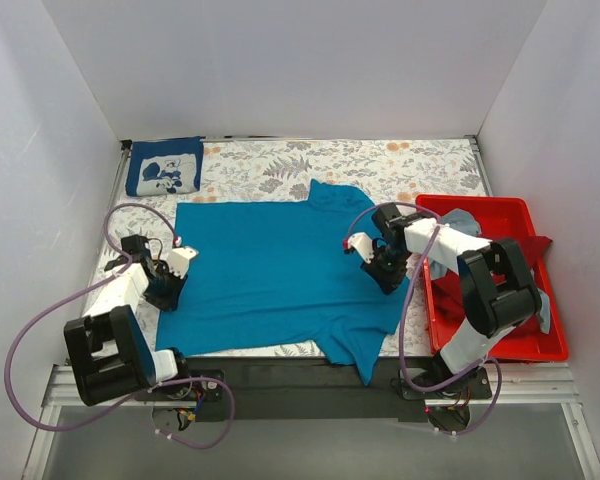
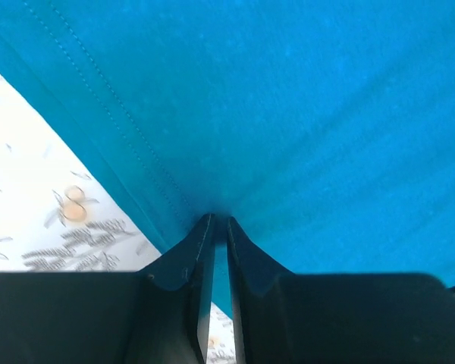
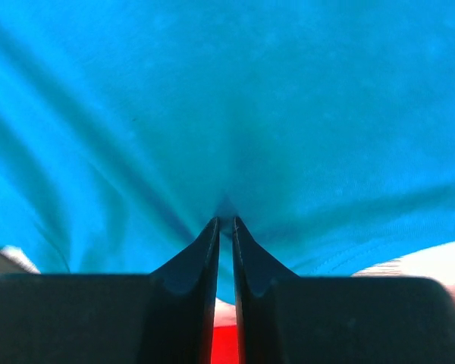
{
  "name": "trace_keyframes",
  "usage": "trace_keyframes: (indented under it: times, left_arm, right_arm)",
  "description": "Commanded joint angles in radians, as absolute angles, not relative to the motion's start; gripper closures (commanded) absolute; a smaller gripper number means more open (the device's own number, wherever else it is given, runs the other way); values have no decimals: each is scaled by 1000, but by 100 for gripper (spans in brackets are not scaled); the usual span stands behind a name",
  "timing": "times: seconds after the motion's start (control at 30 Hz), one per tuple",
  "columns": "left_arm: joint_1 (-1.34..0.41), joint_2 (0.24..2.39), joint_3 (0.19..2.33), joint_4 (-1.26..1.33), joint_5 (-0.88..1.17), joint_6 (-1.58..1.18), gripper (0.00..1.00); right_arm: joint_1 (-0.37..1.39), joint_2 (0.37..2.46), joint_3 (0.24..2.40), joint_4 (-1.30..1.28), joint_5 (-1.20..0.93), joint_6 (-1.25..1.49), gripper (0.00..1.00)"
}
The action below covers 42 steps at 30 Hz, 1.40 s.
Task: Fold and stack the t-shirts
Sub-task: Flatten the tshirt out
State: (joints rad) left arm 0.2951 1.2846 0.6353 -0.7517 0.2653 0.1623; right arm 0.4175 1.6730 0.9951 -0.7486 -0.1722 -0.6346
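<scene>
teal t-shirt [image 1: 280, 275]: left gripper [image 2: 219, 221] still part open at one edge, right gripper [image 3: 225, 221] clamped on the opposite edge; i should lift evenly, taut.

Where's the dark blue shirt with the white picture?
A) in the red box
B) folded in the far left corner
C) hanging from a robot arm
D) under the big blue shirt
B: the navy t-shirt lies folded in the far left corner of the table, apart from the teal t-shirt and the red bin.
</scene>
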Motion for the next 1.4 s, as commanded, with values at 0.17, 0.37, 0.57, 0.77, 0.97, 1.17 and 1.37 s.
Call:
trace_keyframes:
  times: [0.17, 0.37, 0.57, 0.77, 0.97, 1.17, 1.37]
  left_arm:
    - [304, 1319, 756, -1092, 346, 314, 90]
    - [304, 1436, 1121, -1040, 627, 171, 77]
    - [302, 1610, 1330, -764, 673, -107, 69]
    - [304, 1727, 1417, -620, 658, -284, 62]
    - [302, 1770, 1414, -563, 628, -313, 53]
    - [304, 1850, 1457, -564, 574, -305, 52]
    - [304, 1939, 1523, -574, 558, -293, 51]
  right_arm:
    - [434, 1634, 995, -971, -314, -741, 78]
    - [305, 1768, 1481, -973, -486, -585, 67]
    - [233, 1991, 1853, -856, -405, -391, 67]
    - [212, 2141, 1945, -692, -335, -307, 62]
    - [210, 2284, 2055, -641, -295, -301, 52]
    - [212, 2351, 2063, -604, -296, -310, 49]
    - [212, 2390, 2063, -598, -324, -318, 49]
